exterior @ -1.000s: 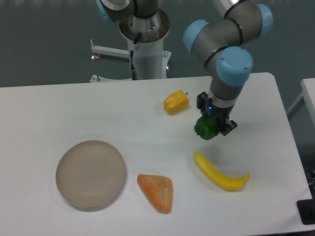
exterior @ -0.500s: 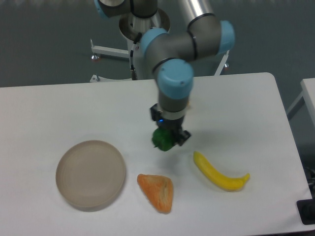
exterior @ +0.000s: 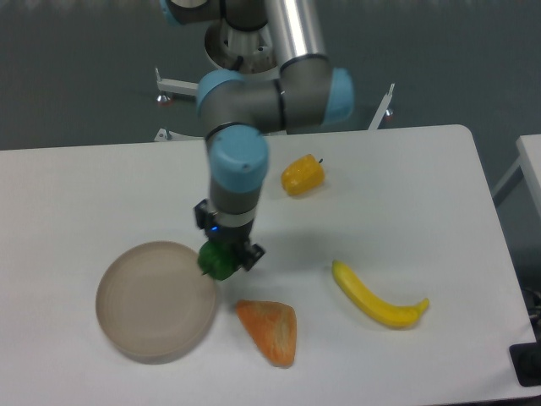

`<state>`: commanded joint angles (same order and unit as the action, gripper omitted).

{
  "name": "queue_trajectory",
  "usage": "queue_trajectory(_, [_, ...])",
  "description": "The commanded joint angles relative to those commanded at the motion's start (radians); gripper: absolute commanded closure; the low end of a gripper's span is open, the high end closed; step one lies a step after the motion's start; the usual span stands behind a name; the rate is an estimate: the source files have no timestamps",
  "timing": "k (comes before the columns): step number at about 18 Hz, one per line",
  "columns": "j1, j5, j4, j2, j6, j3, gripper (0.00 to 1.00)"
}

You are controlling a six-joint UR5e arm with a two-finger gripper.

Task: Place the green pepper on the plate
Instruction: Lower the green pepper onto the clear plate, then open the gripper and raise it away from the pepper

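1 gripper (exterior: 224,258), pointing down, closed around the green pepper (exterior: 216,261), which hangs at the right rim of the plate (exterior: 148,304), partly over its edge. 1 plate, front-left on the white table (exterior: 84,194). 1 yellow-orange pepper (exterior: 302,175), behind and to the right. 1 orange wedge (exterior: 269,330), just right of the plate. 1 banana (exterior: 374,298), front-right.

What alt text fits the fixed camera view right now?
The gripper holds a small glossy dark-green pepper at the right rim of a round grey-beige plate. On the white table lie a yellow-orange pepper, yellow banana and orange wedge.
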<state>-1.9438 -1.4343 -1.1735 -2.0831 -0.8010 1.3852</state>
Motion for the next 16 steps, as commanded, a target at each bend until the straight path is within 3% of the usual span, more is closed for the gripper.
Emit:
queue_trajectory(3, [0.054,0.000,0.029,-0.011,0.040,-0.005,0.91])
queue_trajectory(5, [0.075,0.002,0.081,-0.032,0.039,-0.009,0.76])
queue_trajectory(6, [0.084,0.002,0.098,-0.052,0.039,-0.014,0.62])
queue_trajectory(8, [0.095,0.002,0.107,-0.067,0.039,-0.018,0.51])
queue_trajectory(10, [0.097,0.000,0.110,-0.077,0.039,-0.020,0.32])
queue_trajectory(11, [0.100,0.000,0.110,-0.078,0.040,-0.022,0.06])
queue_trajectory(12, [0.103,0.000,0.110,-0.080,0.042,-0.020,0.00])
queue_trajectory(16, [0.103,-0.002,0.109,-0.071,0.046,-0.026,0.00])
